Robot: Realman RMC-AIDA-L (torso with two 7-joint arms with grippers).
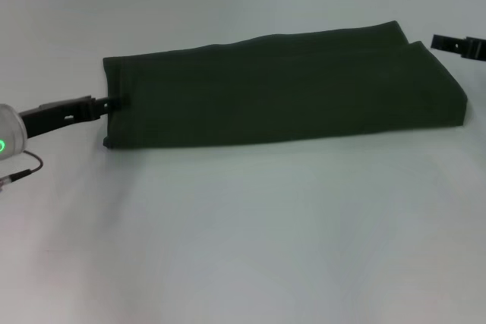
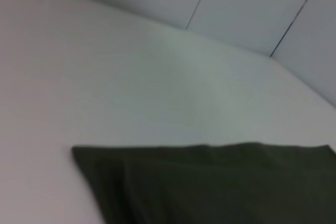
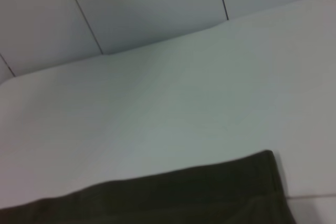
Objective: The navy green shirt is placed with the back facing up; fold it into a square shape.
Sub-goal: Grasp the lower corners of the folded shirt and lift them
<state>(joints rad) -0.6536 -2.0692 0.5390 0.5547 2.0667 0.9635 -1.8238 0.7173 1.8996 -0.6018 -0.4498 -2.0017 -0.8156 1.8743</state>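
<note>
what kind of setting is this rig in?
Probably a lab or test bench, not a home: a plain white table, a panelled pale wall behind it, and only the folded navy green shirt between the left gripper and right gripper.

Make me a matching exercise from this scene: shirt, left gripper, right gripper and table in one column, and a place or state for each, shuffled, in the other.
Things:
1. navy green shirt
2. left gripper
3. right gripper
4. table

Places or states:
A. near the shirt's far right corner, apart from the cloth
B. pale, bearing the cloth
C. folded into a long band, not yet square
D. at the shirt's left edge

Pairs: 1-C, 2-D, 3-A, 4-B
</note>
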